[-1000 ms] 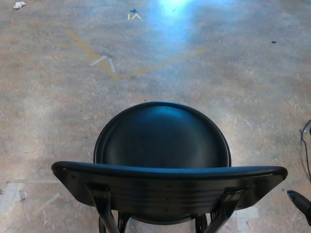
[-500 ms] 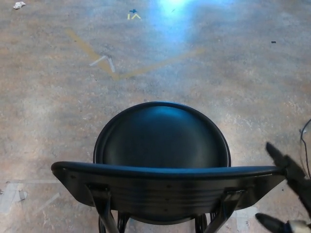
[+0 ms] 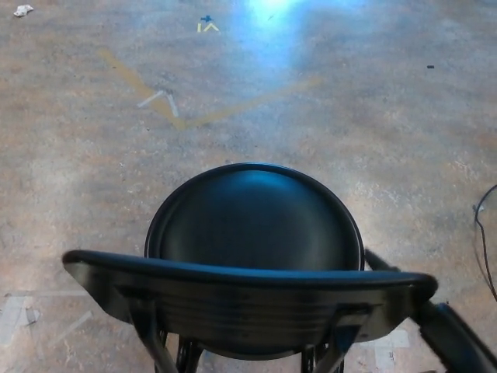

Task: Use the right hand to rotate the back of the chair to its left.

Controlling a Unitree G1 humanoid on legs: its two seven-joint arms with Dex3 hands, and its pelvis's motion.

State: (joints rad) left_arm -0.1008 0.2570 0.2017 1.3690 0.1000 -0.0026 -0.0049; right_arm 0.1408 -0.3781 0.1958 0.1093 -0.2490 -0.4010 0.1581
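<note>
Chair [image 3: 256,233] fills the lower middle of my head view: one piece of furniture, all glossy black, with a round, slightly dished seat [image 3: 256,221] that catches a soft blue sheen from the light above. Its backrest [image 3: 248,299] is a single wide, curved slat running nearly across the frame at the bottom, smooth along the top edge and faintly ridged on the face nearest me, carried on two dark metal uprights that drop out of sight. From the lower right corner I see my right hand [image 3: 446,338] coming in as a thick black form with a rounded, matte surface, and one narrow finger [image 3: 380,261] reaches up just behind the right end of the backrest, close beside the seat's edge. I cannot tell how the fingers are set, since the backrest covers most of them. My left hand does not show at all. The floor [image 3: 349,116] is mottled grey-brown concrete, worn and blotchy, crossed by two faded yellow tape lines that meet in a shallow angle beyond the seat. One thin black cable [image 3: 481,241] loops along the right edge, well apart from the chair.
</note>
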